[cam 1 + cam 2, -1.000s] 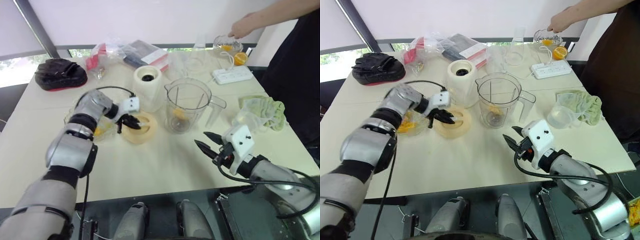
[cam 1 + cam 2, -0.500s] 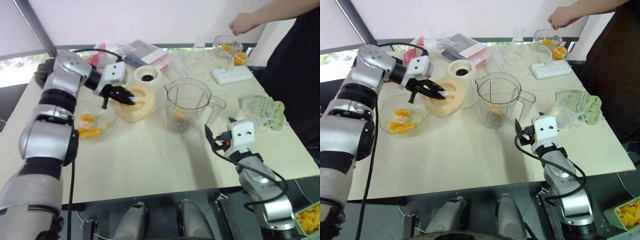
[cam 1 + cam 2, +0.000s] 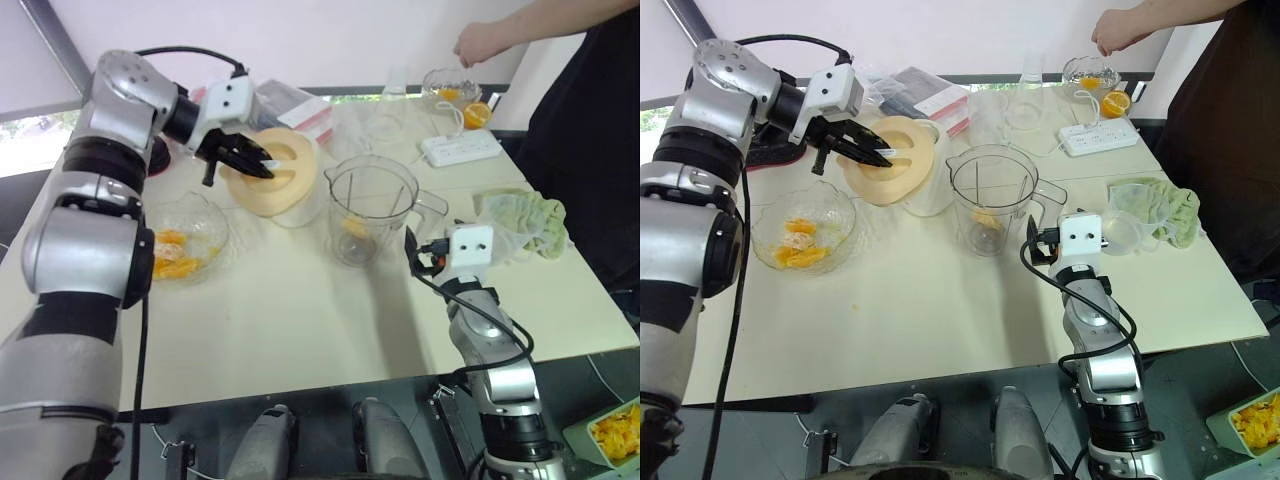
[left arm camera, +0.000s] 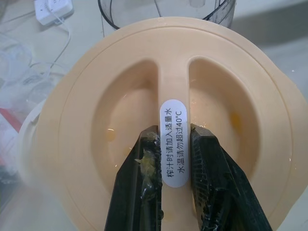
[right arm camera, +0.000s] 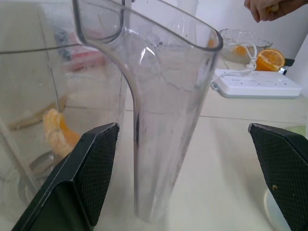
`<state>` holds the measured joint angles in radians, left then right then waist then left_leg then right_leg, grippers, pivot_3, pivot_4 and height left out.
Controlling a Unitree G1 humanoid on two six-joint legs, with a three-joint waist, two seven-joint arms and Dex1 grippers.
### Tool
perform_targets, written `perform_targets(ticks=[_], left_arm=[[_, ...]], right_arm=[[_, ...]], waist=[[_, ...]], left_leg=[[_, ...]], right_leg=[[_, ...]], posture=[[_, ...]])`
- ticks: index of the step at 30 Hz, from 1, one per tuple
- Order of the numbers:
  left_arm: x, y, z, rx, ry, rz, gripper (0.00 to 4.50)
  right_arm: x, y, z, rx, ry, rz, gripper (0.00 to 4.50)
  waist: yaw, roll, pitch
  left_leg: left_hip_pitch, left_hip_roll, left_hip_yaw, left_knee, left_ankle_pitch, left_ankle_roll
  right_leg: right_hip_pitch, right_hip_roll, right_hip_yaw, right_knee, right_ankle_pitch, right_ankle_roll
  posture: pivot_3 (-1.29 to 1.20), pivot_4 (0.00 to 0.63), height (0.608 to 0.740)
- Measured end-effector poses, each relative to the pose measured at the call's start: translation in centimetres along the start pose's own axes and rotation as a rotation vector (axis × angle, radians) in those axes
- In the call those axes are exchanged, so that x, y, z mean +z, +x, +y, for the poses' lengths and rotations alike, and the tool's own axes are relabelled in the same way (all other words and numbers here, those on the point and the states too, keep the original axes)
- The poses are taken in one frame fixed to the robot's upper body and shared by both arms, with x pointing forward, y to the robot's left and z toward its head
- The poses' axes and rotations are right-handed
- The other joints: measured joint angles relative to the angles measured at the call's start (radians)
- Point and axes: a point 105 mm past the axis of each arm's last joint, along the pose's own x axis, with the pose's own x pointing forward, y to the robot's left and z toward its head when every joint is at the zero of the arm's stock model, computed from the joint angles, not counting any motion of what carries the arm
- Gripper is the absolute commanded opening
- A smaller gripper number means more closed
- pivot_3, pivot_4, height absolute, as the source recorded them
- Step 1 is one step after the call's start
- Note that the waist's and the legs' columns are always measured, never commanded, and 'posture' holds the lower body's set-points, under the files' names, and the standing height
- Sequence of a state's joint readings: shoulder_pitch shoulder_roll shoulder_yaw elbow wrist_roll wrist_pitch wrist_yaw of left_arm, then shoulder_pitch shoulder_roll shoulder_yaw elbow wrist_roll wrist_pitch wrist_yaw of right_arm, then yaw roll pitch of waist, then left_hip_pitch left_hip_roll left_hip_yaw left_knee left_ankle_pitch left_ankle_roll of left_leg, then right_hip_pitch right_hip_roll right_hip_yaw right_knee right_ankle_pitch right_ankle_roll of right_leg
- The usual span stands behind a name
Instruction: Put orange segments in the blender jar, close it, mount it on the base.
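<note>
Cream lid [image 3: 915, 160]: clamped in left jaws, raised off counter [image 3: 940, 310]. Blender jar [image 3: 988, 190], orange segment [image 3: 985, 217] inside: handle just beside right jaws.

The lid [image 4: 168, 67] is pale cream, its label [image 4: 173, 139] white with black print. The jar [image 3: 992, 190] is clear, the orange segment [image 3: 986, 217] inside bright orange. At three o'clock, a pale green cloth [image 3: 1162, 205].

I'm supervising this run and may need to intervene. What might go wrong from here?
The left gripper pinches the lid only by its centre ridge, with pulp on one finger; it may slip. The right gripper, open, straddles the jar handle without gripping, so the jar might shift under the lid.
</note>
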<state>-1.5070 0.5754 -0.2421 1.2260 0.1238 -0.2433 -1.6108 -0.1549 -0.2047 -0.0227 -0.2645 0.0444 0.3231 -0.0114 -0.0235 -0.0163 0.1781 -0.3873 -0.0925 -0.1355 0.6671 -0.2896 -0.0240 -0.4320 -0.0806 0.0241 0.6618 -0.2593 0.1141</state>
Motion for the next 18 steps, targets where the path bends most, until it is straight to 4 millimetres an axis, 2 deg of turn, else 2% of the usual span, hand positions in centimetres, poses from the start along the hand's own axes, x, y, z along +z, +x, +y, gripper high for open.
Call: perform_targets(ticks=[7, 10, 13, 18], left_arm=[[1.2, -0.4, 0.6, 0.014, 0.023, -0.010, 0.25], [1.3, -0.5, 0.7, 0.019, 0.024, -0.016, 0.25], [1.6, -0.2, 0.7, 0.015, 0.023, -0.031, 0.25], [4.3, 0.7, 1.3, -0.006, 0.083, -0.057, 0.25]], right_arm=[[0.0, 1.7, 0.1, -0.039, 0.050, -0.006, 4.45], [0.1, 2.0, 0.2, -0.045, 0.060, -0.012, 3.68], [-0.3, 2.0, 0.4, -0.043, 0.067, -0.001, 2.31], [-0.3, 2.0, 0.5, -0.038, 0.069, 0.001, 2.31]], waist=[[-0.006, 0.000, 0.000], [-0.015, 0.000, 0.000], [-0.021, 0.000, 0.000], [-0.020, 0.000, 0.000]], left_leg=[[0.000, 0.000, 0.000, 0.000, 0.001, -0.001], [0.000, 0.000, 0.000, 0.000, 0.003, -0.005], [-0.001, 0.000, 0.000, -0.001, 0.003, -0.005], [-0.003, -0.001, 0.000, 0.000, 0.003, -0.006]], right_leg=[[-0.001, 0.000, 0.001, 0.001, 0.000, 0.000], [-0.001, 0.000, 0.001, 0.001, 0.000, 0.000], [-0.002, 0.000, 0.001, 0.001, 0.000, 0.000], [-0.003, 0.000, 0.001, 0.001, 0.000, 0.000]], posture=[[0.00, 0.150, 0.740], [0.00, 0.150, 0.740], [0.00, 0.150, 0.740], [0.00, 0.150, 0.740]])
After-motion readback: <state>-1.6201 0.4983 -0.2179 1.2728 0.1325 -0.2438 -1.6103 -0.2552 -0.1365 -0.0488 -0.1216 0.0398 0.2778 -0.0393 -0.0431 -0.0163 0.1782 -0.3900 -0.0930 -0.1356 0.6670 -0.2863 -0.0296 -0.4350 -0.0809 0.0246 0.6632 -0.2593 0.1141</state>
